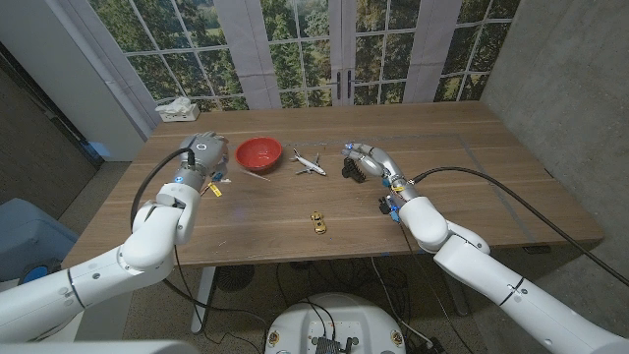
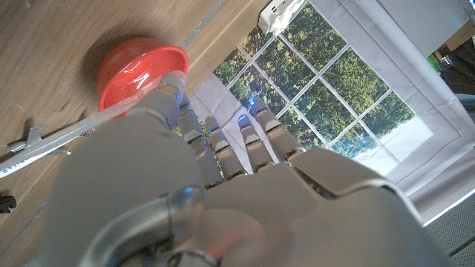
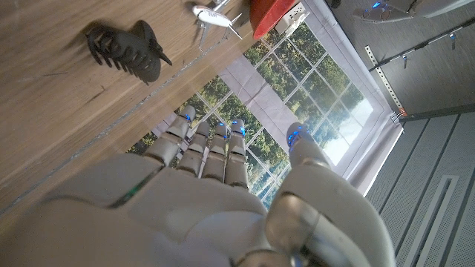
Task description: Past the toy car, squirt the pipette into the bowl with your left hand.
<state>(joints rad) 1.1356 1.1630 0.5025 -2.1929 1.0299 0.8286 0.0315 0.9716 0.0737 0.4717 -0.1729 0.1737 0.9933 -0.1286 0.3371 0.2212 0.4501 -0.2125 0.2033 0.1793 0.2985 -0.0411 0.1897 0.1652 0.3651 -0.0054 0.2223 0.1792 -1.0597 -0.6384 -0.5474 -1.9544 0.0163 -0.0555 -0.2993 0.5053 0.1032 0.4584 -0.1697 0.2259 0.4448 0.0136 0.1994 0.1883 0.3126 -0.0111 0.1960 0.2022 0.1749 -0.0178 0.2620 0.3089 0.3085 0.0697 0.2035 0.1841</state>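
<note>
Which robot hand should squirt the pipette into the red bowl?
The left hand. It already holds the pipette right beside the red bowl. The right hand is on the right side of the toy plane, by a black hair clip, holding nothing.

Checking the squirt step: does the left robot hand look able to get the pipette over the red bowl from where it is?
Probably yes. The left robot hand holds the pipette right beside the red bowl, with nothing between them.

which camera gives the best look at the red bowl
The head view: the whole red bowl sits unobstructed beside the left hand. The left wrist view shows it close but partly behind that hand; the right wrist view catches just an edge.
</note>
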